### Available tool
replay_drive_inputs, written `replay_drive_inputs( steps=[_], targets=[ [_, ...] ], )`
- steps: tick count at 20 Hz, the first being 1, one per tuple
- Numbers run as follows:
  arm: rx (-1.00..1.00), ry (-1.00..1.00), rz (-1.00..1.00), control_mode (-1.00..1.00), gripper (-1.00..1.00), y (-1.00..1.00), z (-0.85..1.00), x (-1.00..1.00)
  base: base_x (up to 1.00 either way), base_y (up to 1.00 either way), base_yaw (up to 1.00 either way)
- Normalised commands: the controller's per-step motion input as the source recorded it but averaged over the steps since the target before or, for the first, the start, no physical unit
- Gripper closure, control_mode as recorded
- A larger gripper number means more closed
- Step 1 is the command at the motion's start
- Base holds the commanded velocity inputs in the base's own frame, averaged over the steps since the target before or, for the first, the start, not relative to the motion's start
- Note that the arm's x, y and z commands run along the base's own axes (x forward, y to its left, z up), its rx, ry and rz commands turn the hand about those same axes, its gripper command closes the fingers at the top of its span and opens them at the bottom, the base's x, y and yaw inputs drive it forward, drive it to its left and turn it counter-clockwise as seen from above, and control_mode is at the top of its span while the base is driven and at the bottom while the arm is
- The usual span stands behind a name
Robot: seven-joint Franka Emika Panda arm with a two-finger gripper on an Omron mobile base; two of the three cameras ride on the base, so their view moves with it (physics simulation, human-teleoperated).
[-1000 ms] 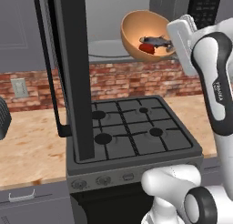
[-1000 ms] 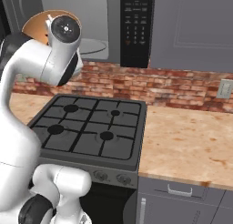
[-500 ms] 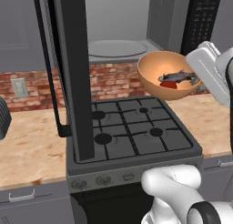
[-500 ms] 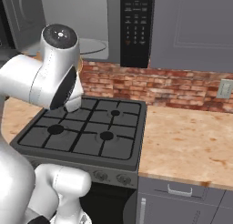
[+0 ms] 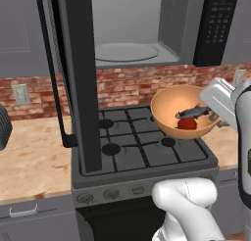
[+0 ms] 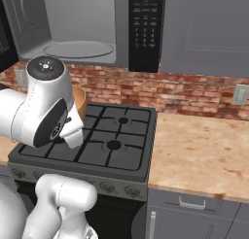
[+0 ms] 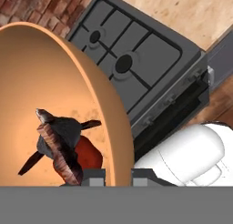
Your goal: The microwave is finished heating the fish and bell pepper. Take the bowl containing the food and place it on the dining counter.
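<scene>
1. My gripper [image 7: 119,176] is clamped on the rim of the bowl [image 5: 182,111]; in the hand view its two fingers sit close together, one on each side of the thin wall, cut off by the bottom edge.
2. The bowl is round, orange-tan and glossy inside. I hold it in the air above the right front part of the stove [image 5: 142,147], tipped a little toward the camera.
3. Inside the bowl lies the fish [image 5: 194,111], slender, grey and dull, with dark fins. It rests across the pepper [image 5: 187,123], a small smooth red ball partly hidden under it.
4. In the right base view my own arm covers nearly all of the bowl; a sliver of its orange wall shows beside the wrist.
5. The stove is dark grey, with black grates and four round burners, set between speckled tan counter tops [image 6: 204,150].
6. Behind runs a rough red brick wall [image 6: 194,94].
7. Above it the microwave [image 6: 73,24] is open, its grey cavity showing a flat round plate. Its black door [image 5: 78,73] stands swung out at the stove's left edge and hides what lies behind it. The dark keypad's markings are too small to read.
</scene>
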Motion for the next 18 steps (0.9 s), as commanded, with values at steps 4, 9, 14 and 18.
replay_drive_inputs(
  steps=[4,9,14,18],
  targets=[
    [0.00,0.00,0.00,-1.00,1.00,0.00,0.00,0.00,0.00,0.00,0.00],
    [0.00,0.00,0.00,-1.00,1.00,0.00,0.00,0.00,0.00,0.00,0.00],
    [0.00,0.00,0.00,1.00,1.00,-0.01,0.00,0.00,0.00,-0.15,0.03],
    [0.00,0.00,0.00,1.00,1.00,0.00,0.00,0.00,-0.17,-0.64,0.15]
  ],
)
